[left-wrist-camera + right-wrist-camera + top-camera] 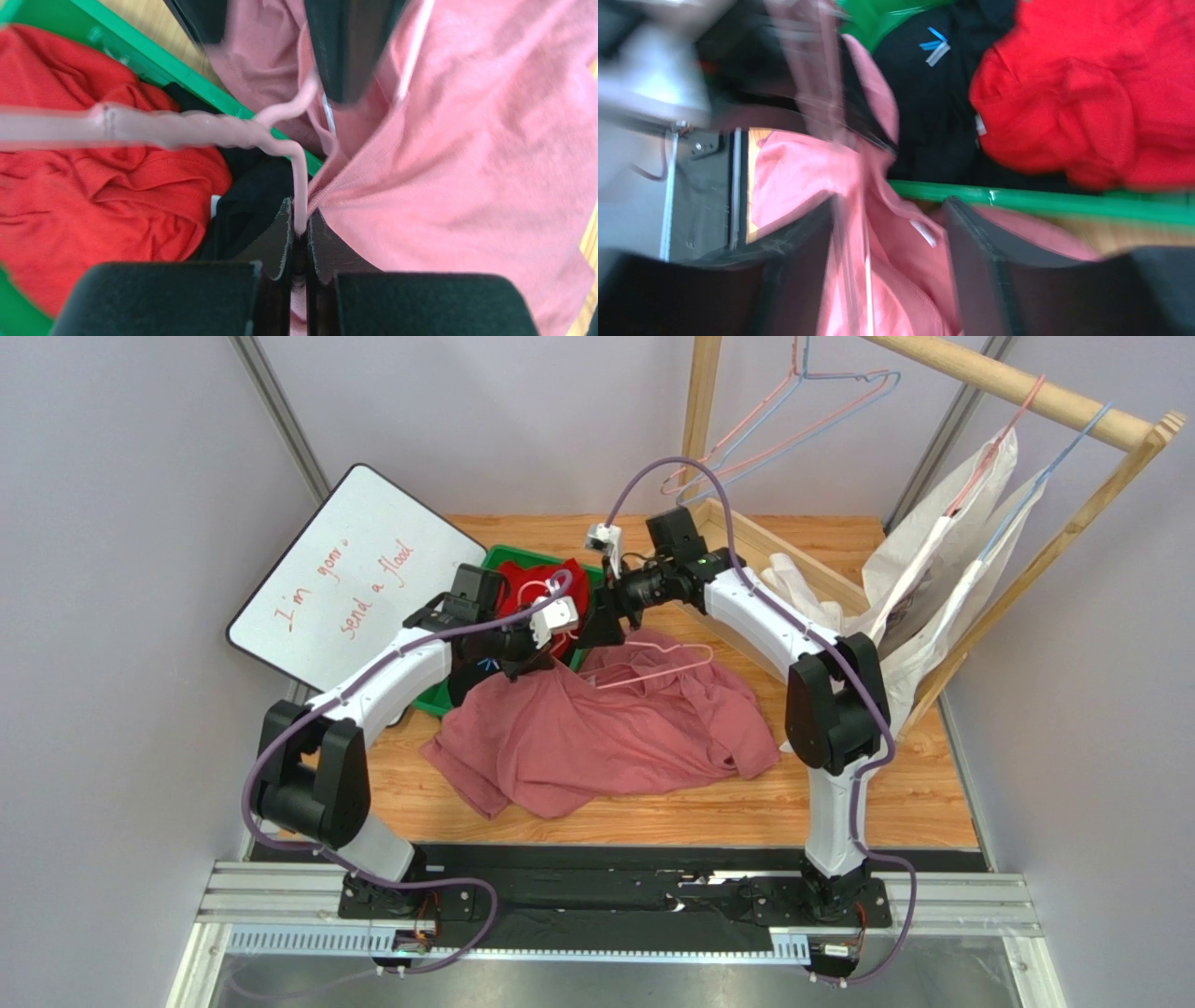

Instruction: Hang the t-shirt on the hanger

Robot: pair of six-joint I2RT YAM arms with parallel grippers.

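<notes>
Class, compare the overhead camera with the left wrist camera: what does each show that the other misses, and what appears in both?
Only the overhead view shows the whiteboard with red handwriting, the wooden rack with spare hangers, and the whole spread of the t-shirt. Only the left wrist view shows, close up, the left gripper shut on the hanger beside its twisted neck, plus a black garment. Both show the t-shirt, the hanger, the red garment and the green bin.

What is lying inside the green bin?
A bright red garment and a black garment with a small blue mark lie in the green bin. Anything beneath them is covered.
</notes>
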